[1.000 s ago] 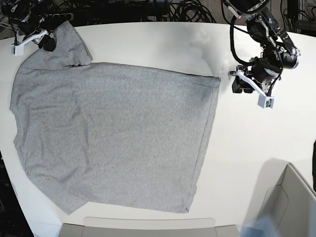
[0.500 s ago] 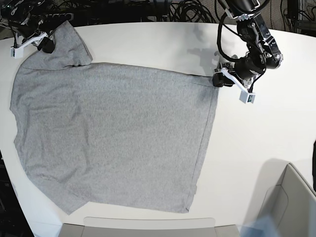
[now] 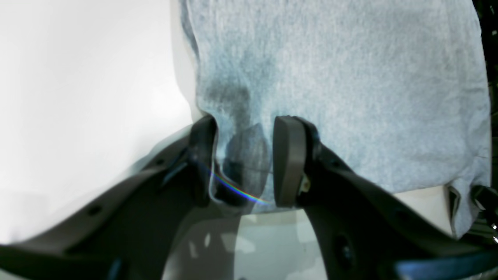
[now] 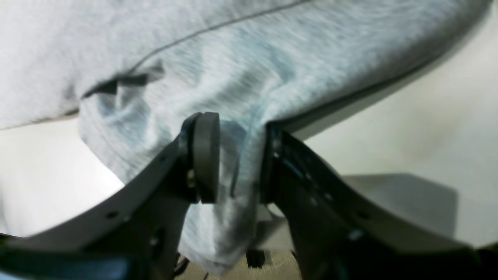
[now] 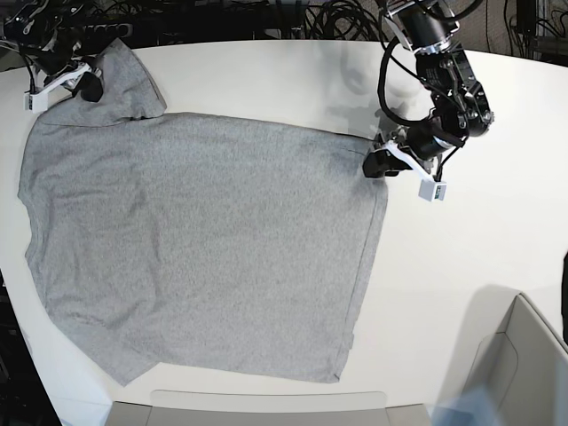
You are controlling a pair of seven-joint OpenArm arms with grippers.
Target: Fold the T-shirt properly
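White table (image 5: 266,80): T-shirt (image 5: 204,248) corners between fingers (image 3: 288,159).

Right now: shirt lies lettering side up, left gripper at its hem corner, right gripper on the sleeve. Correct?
Not quite. The T-shirt shows its plain grey side in the base view, no lettering. The left gripper at the hem corner and the right gripper on the sleeve are correct.

The heather-grey T-shirt (image 5: 195,248) lies spread flat, plain side up, one sleeve pointing toward eleven o'clock.
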